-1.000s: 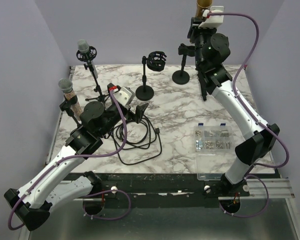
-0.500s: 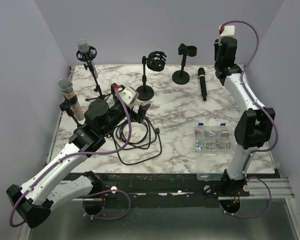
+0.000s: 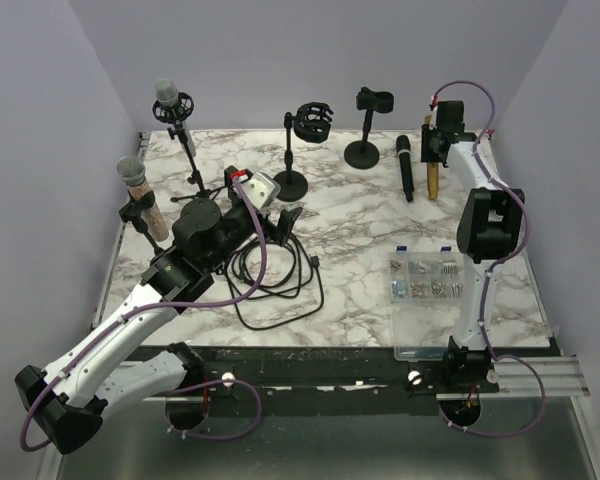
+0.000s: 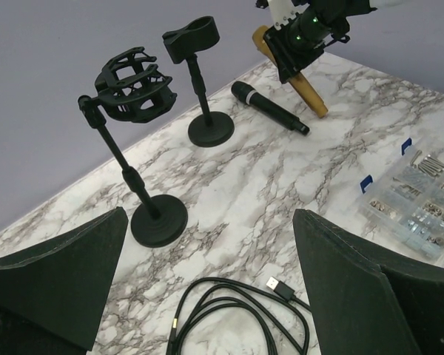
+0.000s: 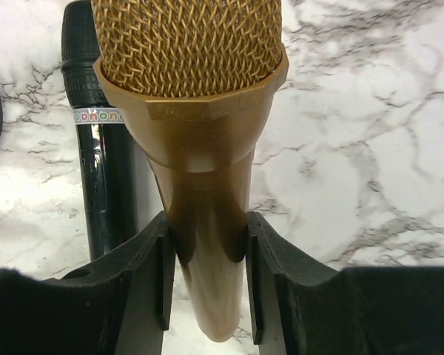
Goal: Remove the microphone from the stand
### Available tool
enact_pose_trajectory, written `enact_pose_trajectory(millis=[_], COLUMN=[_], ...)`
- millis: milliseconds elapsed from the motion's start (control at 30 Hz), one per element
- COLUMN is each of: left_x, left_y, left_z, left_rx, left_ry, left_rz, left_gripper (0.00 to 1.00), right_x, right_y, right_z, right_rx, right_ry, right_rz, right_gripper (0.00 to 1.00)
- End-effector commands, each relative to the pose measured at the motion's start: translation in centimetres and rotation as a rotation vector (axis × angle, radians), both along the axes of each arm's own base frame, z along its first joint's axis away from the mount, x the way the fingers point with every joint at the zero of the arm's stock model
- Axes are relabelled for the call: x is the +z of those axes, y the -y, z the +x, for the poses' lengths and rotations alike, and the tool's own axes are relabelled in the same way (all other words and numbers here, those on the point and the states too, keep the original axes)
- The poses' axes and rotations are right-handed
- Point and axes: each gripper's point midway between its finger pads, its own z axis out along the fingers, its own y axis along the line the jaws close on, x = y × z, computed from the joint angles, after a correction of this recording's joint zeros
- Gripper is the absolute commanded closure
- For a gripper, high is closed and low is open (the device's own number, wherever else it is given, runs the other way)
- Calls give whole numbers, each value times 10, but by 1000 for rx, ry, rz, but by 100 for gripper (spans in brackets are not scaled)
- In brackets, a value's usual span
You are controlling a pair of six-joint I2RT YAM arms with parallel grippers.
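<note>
Showing, far to the left of the left fingers (image 4: pixel 52 274), two microphones seated in their stands: a grey-headed microphone (image 3: pixel 167 94) in a shock mount and, nearer, a pink-bodied microphone (image 3: pixel 132 172). Holding the left fingers spread wide apart, gripping nothing, above the marble table (image 3: pixel 350 230). Hovering over a coiled black cable (image 4: pixel 233 310), with its loops lying on the table below and between those fingers. Facing a shock-mount stand (image 4: pixel 129 92) just ahead of the left fingers, upright on its round base. Facing also a clip stand (image 4: pixel 200 74) further ahead and to the right, likewise upright.

Showing a black microphone (image 5: pixel 100 148) flat on the table immediately left of the right fingers (image 5: pixel 140 281). Pinching the gold microphone (image 5: pixel 200 148) between the right fingers, both pads pressing on its tapered handle just below the mesh head. Carrying it head toward the wrist, handle end pointing down at the table; not possible to tell whether that end is touching. Holding it beside the black microphone and well apart from the clip stand. Showing a clear parts organizer (image 3: pixel 427 280) on the table, nearer the arm bases than the right fingers.
</note>
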Motion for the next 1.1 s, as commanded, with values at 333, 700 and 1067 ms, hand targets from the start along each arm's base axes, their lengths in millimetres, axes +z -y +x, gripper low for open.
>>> enact_pose_trajectory(millis=[333,700,1067], left_x=[-9,-13,-15], left_y=[-3,1,5], left_z=[8,9,10], left_rx=[43,31,19], left_ry=[7,-5,-11], left_rz=[23,31,34], left_gripper=[3,3,4], right_x=[-78,-109,-69], right_y=[-3,-8,-5], right_z=[18,19,22], right_rx=[-19,-4,-43], right_ry=[-102,-139,-81], right_rz=[137,163,166], right_gripper=[90,73,29])
